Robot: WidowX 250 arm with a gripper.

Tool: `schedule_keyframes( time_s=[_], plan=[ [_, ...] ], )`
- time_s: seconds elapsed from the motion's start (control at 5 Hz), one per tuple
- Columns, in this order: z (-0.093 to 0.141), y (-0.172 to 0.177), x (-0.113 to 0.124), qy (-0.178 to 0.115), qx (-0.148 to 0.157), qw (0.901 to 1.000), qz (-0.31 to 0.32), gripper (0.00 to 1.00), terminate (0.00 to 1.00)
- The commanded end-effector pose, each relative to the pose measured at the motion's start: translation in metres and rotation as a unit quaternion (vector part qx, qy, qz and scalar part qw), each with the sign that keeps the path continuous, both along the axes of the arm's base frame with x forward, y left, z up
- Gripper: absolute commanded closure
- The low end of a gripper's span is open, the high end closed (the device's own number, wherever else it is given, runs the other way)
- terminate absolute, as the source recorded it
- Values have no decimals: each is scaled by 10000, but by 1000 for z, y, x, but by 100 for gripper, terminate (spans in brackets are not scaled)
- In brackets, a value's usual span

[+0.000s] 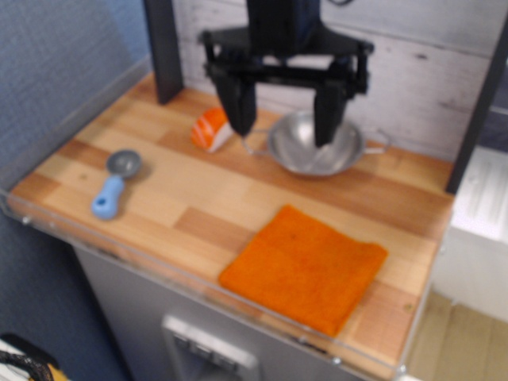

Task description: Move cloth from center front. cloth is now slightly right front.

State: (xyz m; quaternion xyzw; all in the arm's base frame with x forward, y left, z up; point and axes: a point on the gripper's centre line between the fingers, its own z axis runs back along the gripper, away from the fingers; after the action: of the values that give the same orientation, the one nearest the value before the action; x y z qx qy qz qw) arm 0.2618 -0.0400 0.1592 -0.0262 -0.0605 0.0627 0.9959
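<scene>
1. The only view looks down on a wooden table (190, 190). The orange cloth (305, 266) lies flat at the front edge, a little right of centre, with nothing touching it, which suggests the move is finished.
2. The gripper (284, 107) hangs high above the back of the table, well apart from the cloth, its two dark fingers (236, 103) spread wide and holding nothing.
3. The fingers point straight down, over a steel bowl (313, 147) by the back wall.
4. A sushi piece (210, 129) sits left of the bowl; a blue scoop (113, 186) lies at the left.
</scene>
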Motion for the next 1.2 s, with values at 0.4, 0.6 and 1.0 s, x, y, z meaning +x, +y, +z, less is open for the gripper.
schedule_keyframes(
  time_s=[0.4, 0.6, 1.0],
  plan=[
    [29, 35, 49, -189, 65, 9878, -1544, 0, 0],
    [29, 35, 49, -189, 65, 9878, -1544, 0, 0],
    [29, 35, 49, -189, 65, 9878, -1544, 0, 0]
  ],
)
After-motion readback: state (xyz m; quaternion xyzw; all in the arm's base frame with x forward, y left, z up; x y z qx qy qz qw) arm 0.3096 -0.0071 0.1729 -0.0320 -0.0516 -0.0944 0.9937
